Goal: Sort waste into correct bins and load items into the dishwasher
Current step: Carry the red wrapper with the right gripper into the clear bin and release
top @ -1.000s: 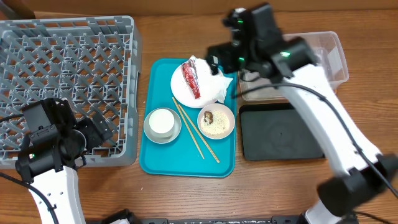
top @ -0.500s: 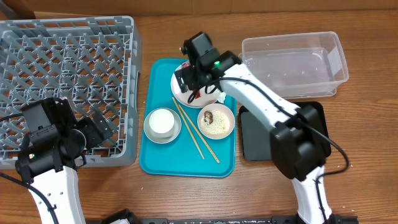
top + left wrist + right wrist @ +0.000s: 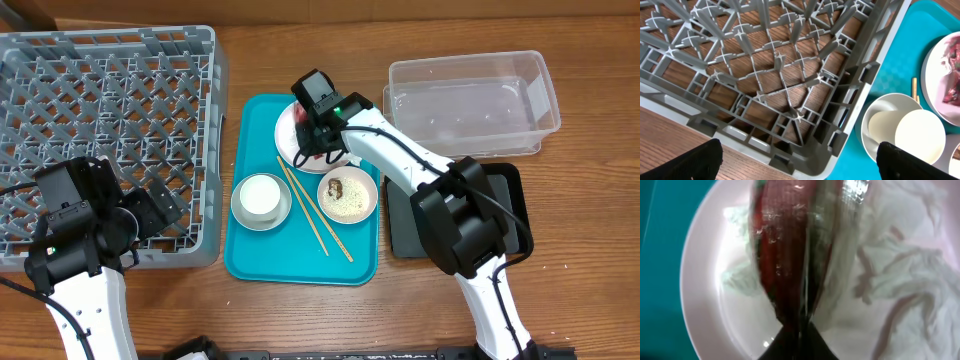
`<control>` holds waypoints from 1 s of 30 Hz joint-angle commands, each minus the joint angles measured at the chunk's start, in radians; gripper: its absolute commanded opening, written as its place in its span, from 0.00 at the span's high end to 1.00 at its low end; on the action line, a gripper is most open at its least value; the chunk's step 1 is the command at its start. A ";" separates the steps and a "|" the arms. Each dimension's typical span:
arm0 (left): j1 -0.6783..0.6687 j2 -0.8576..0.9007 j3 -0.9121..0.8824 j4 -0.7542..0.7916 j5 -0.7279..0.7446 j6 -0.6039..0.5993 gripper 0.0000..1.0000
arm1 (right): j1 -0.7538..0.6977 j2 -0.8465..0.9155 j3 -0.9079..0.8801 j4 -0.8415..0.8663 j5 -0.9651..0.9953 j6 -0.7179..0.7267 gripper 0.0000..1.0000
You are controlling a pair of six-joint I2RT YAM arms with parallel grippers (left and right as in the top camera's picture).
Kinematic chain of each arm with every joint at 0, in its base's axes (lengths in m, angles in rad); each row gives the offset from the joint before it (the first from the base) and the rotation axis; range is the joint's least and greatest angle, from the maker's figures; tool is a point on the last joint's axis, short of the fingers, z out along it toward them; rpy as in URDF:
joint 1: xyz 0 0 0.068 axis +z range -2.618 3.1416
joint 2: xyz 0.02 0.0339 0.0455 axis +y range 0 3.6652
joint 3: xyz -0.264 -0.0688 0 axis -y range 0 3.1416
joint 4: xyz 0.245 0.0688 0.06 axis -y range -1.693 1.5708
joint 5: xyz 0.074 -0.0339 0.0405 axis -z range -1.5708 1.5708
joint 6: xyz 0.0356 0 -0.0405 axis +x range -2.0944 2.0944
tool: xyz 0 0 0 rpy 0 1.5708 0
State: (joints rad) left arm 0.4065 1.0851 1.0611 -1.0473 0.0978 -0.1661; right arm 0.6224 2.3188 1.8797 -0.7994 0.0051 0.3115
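Right wrist — wrapper (image 3: pixel 790 255), napkin (image 3: pixel 900 280) on plate (image 3: pixel 705 305)

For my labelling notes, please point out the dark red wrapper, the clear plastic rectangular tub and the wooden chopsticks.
dark red wrapper (image 3: pixel 790 255): right wrist view, its shiny middle.
clear plastic rectangular tub (image 3: pixel 470 105): overhead view, its bare floor.
wooden chopsticks (image 3: pixel 315 209): overhead view, one stick's middle.

Grey dish rack (image 3: pixel 765 75) corner, teal tray (image 3: pixel 900 55) beside; white cup (image 3: pixel 920 137) in grey bowl (image 3: pixel 875 107); left gripper (image 3: pixel 799 167) spread wide
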 commanded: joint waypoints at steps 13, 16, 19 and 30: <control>0.005 0.002 0.020 0.005 0.015 -0.006 0.00 | -0.119 -0.264 0.132 -0.130 0.074 0.009 0.96; 0.005 0.002 0.020 0.005 0.015 -0.006 0.00 | -0.193 -0.314 0.132 -0.182 0.099 0.040 0.96; 0.005 0.002 0.020 0.006 0.015 -0.006 0.00 | -0.272 -0.322 0.132 -0.253 0.111 0.106 0.96; 0.005 0.002 0.020 0.011 0.015 -0.006 0.00 | -0.474 -0.310 0.026 -0.311 0.029 0.195 0.68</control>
State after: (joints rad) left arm 0.4068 1.0851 1.0611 -1.0428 0.0978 -0.1658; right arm 0.1444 2.0060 1.9331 -1.1191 0.0677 0.4789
